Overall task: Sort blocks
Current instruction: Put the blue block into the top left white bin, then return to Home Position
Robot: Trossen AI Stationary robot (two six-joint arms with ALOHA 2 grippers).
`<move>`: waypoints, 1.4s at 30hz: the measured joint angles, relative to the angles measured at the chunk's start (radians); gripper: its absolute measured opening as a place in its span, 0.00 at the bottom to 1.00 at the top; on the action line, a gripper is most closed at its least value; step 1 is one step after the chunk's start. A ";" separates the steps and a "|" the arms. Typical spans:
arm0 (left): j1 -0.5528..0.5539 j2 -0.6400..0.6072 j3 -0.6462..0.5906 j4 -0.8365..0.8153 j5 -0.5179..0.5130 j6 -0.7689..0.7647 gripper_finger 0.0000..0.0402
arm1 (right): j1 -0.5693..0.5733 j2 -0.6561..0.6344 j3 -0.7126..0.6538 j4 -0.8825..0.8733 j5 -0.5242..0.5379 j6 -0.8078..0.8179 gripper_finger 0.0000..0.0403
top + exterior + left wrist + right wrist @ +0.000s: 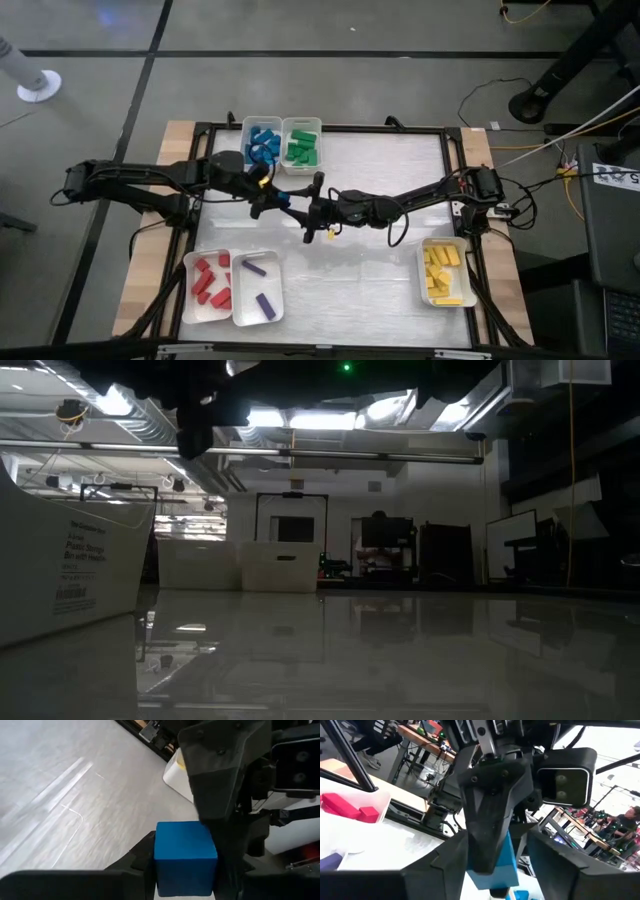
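Note:
A blue cube (185, 852) hangs in the air over the middle of the table, between the two arms. My left gripper (277, 200) comes in from the table's left and is shut on the cube. My right gripper (300, 212) reaches in from the right and stands open. In the right wrist view its two fingers stand on either side of the cube (506, 865), and a left finger (490, 815) covers the cube's front. The other blocks lie sorted in white trays. My left gripper pinches the cube between its two fingers, on two opposite side faces (161, 855). The fingers come nearly level from the table's left. The cube sits square between them, lifted clear of the table. My right gripper: I cannot tell whether either finger touches the cube.
At the far edge stand a tray of blue blocks (263, 142) and a tray of green blocks (302, 146). At the near left are a tray of red blocks (210, 283) and one of purple blocks (258, 285). A tray of yellow blocks (443, 272) is at the near right.

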 joint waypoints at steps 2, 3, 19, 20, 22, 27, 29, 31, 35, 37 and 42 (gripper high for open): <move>0.008 0.000 0.000 -0.005 0.000 0.000 0.29 | 0.001 0.000 0.000 0.000 0.008 -0.002 0.52; 0.013 0.000 0.000 -0.005 0.000 0.000 0.29 | 0.002 0.000 0.000 0.000 0.020 -0.004 0.53; 0.377 -0.004 0.000 -0.141 -0.322 0.284 0.30 | 0.187 -0.142 0.002 -0.098 1.109 -0.399 0.57; 0.405 -0.004 0.000 -0.142 -0.342 0.315 0.31 | 0.196 -0.146 0.002 -0.102 1.111 -0.405 0.57; 0.448 -0.004 0.000 -0.145 -0.371 0.359 0.35 | 0.214 -0.148 0.001 -0.105 1.109 -0.408 0.57; 0.500 0.003 0.000 -0.164 -0.390 0.342 0.46 | 0.239 -0.150 0.001 -0.122 1.109 -0.427 0.57; 0.507 0.005 0.000 -0.161 -0.390 0.334 0.49 | 0.239 -0.150 0.001 -0.141 1.109 -0.427 0.57; 0.509 0.005 0.000 -0.160 -0.390 0.332 0.52 | 0.237 -0.150 0.001 -0.147 1.109 -0.427 0.57; 0.509 -0.026 0.004 -0.189 -0.376 0.334 0.54 | 0.236 -0.151 0.001 -0.151 1.108 -0.435 0.57; 0.509 -0.060 0.027 -0.248 -0.359 0.364 0.53 | 0.236 -0.170 -0.001 -0.176 1.104 -0.446 0.57; 0.503 -0.220 0.071 -0.398 -0.355 0.478 0.52 | 0.236 -0.272 0.000 -0.276 1.100 -0.447 0.57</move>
